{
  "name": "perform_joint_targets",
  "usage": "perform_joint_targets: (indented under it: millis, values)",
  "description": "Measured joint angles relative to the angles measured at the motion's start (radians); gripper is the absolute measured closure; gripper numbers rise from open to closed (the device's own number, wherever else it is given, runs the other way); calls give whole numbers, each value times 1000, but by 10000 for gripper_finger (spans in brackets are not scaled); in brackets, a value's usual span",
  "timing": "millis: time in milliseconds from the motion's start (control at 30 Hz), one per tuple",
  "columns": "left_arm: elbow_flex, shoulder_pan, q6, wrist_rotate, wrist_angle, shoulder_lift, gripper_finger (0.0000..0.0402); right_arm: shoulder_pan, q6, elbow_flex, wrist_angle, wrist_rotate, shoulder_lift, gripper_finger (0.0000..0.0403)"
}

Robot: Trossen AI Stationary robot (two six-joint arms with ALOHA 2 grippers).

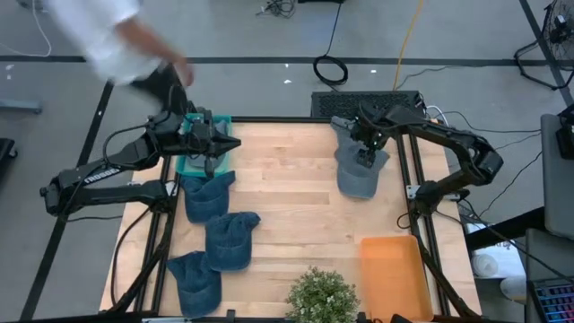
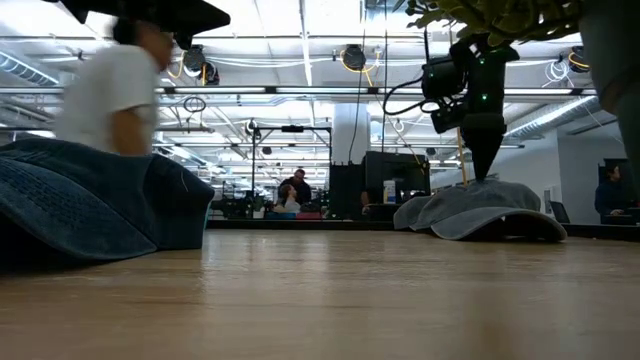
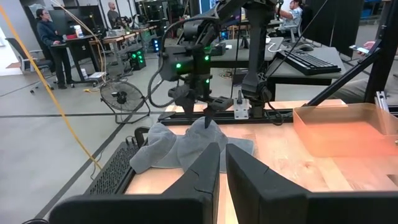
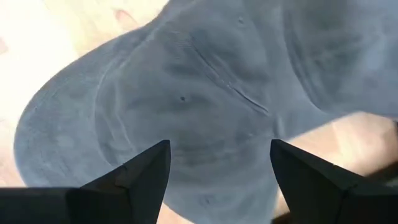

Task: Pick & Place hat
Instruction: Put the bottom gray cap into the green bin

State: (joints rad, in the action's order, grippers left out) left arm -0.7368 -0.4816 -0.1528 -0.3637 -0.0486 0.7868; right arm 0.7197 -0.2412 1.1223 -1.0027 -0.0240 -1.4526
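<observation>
A grey hat (image 1: 359, 172) lies on the table's far right part, brim toward the near edge; it also shows in the low view (image 2: 480, 208) and the left wrist view (image 3: 177, 146). My right gripper (image 4: 217, 165) is open and points down at the grey hat's crown (image 1: 363, 157), one finger on either side. My left gripper (image 3: 222, 169) is shut on nothing and hovers over a teal bin (image 1: 193, 164) at the far left. Three blue hats (image 1: 208, 196) (image 1: 231, 239) (image 1: 195, 281) lie in a row along the left side. My right gripper comes at the grey hat's crown (image 4: 205, 106) from above, its open fingers (image 4: 146, 171) pointing down over the cloth. Whether the fingertips touch the hat, I cannot tell. The hat rests flat on the table.
An orange tray (image 1: 393, 276) sits at the near right corner and a potted plant (image 1: 321, 296) at the near edge. A person (image 1: 117, 40) moves beyond the far left corner, a hand close to the left arm. Bare wood (image 1: 291, 184) lies between the hats.
</observation>
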Motion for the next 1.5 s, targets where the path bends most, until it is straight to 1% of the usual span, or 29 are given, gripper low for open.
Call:
perform_joint_targets:
  millis: [267, 433, 567, 700, 833, 1000, 1167, 1200, 1233, 1333, 1500]
  values:
    - [0, 0, 0, 0, 0, 0, 364, -8, -15, -1, 18, 2, -54, 138]
    - [0, 0, 0, 0, 0, 0, 364, -8, -15, -2, 7, 2, -63, 139]
    - [0, 0, 0, 0, 0, 0, 364, -8, -18, -2, -38, 28, -63, 153]
    - [0, 0, 0, 0, 0, 0, 364, -8, -18, -2, -76, 30, -63, 184]
    - [0, 0, 0, 0, 0, 0, 364, -8, -30, -2, -95, 30, -63, 228]
    - [0, 0, 0, 0, 0, 0, 364, -8, -33, -2, -100, 30, -63, 294]
    - [0, 0, 0, 0, 0, 0, 364, -8, -44, -2, -112, 30, -63, 379]
    - [0, 0, 0, 0, 0, 0, 364, -8, -44, -2, -112, 31, -63, 390]
    - [0, 0, 0, 0, 0, 0, 364, -8, -44, -2, -112, 33, -63, 395]
    - [0, 0, 0, 0, 0, 0, 364, -9, -44, -2, -119, 60, -53, 393]
    - [0, 0, 0, 0, 0, 0, 364, -35, -38, -2, -135, 56, 12, 399]
